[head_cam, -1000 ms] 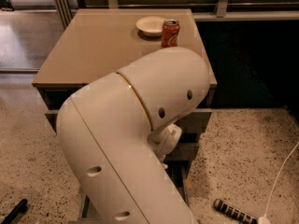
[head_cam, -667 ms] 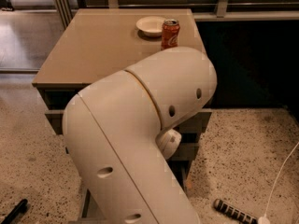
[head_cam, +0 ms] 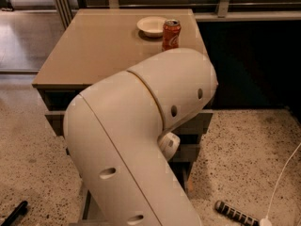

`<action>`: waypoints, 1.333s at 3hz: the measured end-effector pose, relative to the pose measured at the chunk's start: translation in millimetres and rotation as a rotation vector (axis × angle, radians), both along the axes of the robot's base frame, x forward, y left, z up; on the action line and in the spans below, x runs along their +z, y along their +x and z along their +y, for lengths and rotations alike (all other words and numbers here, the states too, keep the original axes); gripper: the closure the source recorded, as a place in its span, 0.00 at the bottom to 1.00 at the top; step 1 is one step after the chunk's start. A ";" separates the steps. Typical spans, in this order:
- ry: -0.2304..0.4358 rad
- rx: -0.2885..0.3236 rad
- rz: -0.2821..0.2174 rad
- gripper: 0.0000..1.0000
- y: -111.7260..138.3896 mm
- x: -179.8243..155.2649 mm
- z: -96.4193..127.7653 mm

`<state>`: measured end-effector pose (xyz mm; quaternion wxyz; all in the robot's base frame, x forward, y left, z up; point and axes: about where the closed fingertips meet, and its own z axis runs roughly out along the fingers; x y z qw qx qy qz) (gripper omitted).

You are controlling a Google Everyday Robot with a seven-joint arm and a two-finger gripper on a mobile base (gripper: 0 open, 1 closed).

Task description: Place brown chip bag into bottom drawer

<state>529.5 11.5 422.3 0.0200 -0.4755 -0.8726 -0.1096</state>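
My large white arm fills the middle of the camera view and covers most of the grey cabinet's front. Part of the gripper's white body shows beside the arm's lower link, but its fingers are hidden behind that link. The brown chip bag is hidden as well. Two grey drawer fronts show to the right of the arm. A thin grey edge low at the left of the arm seems to be a side of the bottom drawer, which is otherwise covered.
On the tan cabinet top stand a cream bowl and a red soda can near the back right. On the speckled floor lie a black striped handle, a white cable and a black object.
The arm's lower link has swung a little to the right and its elbow has turned. The bowl and can have not moved.
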 end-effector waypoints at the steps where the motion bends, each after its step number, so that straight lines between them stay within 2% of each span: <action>1: -0.002 0.002 0.056 1.00 -11.7 -22.9 1.0; 2: -0.021 0.002 0.159 1.00 -37.7 -69.9 0.4; 3: -0.022 0.001 0.160 1.00 -38.0 -70.7 0.3; 4: -0.031 -0.007 0.170 1.00 -15.9 -119.3 10.7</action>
